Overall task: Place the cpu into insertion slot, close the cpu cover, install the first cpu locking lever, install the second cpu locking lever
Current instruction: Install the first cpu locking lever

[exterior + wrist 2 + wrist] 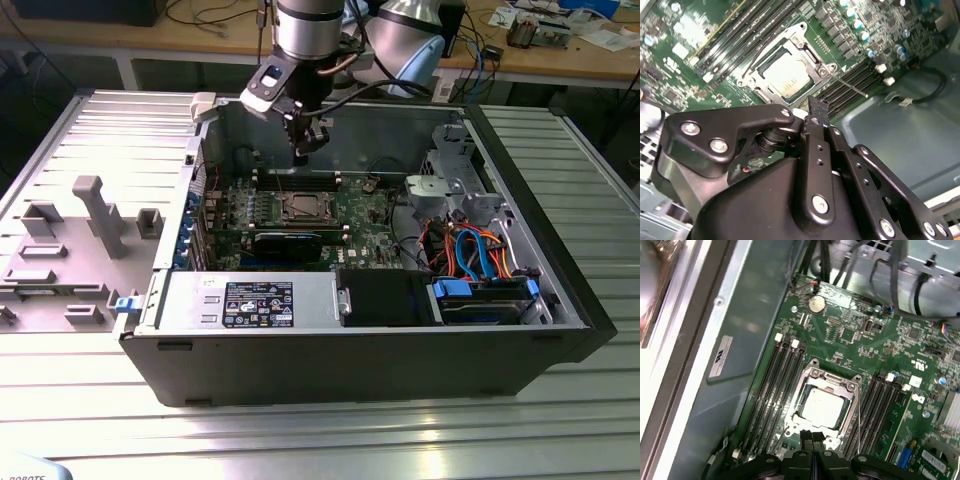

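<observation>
Small flat square cpu (pixel 822 406) with a dull silver-grey top is seated in the square, silver-rimmed insertion slot (pixel 813 373) on the green circuit board (pixel 850 335). This is inside the open black computer case (pixel 350 370), and the silvery windowed cpu cover (pixel 850 401) lies flat around the chip. Black gripper (pixel 813 436) hangs above the board near the socket, fingertips pressed together with nothing between them. Thin wire lever (pixel 850 86) runs out from a socket corner over the long black memory slots (pixel 775 380); can't tell if it's latched.
</observation>
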Tool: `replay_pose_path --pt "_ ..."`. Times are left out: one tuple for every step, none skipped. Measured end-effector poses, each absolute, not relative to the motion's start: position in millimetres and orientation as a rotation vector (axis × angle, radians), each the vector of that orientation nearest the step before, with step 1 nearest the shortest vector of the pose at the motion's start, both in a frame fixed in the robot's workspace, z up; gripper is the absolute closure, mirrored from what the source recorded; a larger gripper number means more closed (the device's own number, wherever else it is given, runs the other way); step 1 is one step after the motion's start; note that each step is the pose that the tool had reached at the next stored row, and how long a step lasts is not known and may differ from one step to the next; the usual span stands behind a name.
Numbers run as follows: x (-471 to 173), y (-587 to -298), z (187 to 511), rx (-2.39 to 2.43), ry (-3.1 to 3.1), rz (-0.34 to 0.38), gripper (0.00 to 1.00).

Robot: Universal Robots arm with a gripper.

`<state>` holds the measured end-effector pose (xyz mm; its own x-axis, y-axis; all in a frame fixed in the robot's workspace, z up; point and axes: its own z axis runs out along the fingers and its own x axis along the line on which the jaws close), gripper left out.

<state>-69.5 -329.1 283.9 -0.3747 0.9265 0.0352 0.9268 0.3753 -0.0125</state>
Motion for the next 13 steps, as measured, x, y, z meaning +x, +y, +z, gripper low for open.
replay_pose_path --pt "-69.6 -329.1 283.7 -1.716 -2.588 -0.014 0.89" --pt "-69.6 -329.1 283.7 -1.697 -2.600 -0.014 0.89" --pt "-69.6 -329.1 283.6 -1.680 -2.611 -0.013 0.89" --pt "-70.2 -329.2 283.6 -1.666 -2.620 -0.013 0.89" --pt "-71.2 -329.1 283.4 -1.659 -2.625 -0.013 0.89" --pt "-72.2 -329.1 283.3 -1.655 -2.627 -0.013 0.89" --pt "-73.8 -329.2 283.2 -1.652 -2.629 -0.013 0.89" --pt "-74.2 -329.2 283.2 -1.650 -2.630 -0.013 0.89" --pt "-74.3 -329.2 283.3 -1.644 -2.634 -0.012 0.89" --pt "-74.3 -329.2 283.2 -1.623 -2.647 -0.012 0.89" --pt "-74.3 -329.2 283.0 -1.598 -2.662 -0.011 0.89" --pt "-74.3 -329.2 282.5 -1.552 -2.689 -0.011 0.89" --pt "-74.3 -329.2 282.0 -1.498 -2.719 -0.010 0.89"
